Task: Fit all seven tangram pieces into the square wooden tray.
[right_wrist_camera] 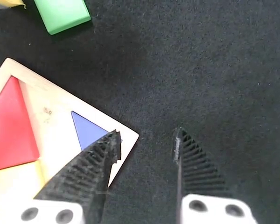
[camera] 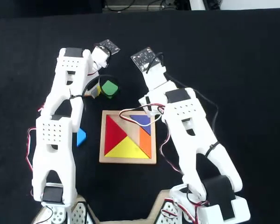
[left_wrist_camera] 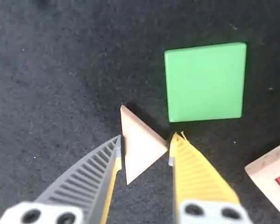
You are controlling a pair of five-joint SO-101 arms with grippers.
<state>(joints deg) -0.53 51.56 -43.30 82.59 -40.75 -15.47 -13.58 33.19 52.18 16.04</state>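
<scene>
left pincer (left_wrist_camera: 144,140) pinches pale triangle (left_wrist_camera: 137,151) by an edge and the opposite corner, beside green square (left_wrist_camera: 205,81).

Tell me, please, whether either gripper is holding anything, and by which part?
The left gripper pinches the pale triangle across one flat edge and the opposite corner; the right gripper, open, holds nothing.

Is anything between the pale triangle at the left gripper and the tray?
Nothing visible: bare cloth lies between the pale triangle and the tray. The green square sits off that line. The right gripper hangs over a tray corner.
</scene>
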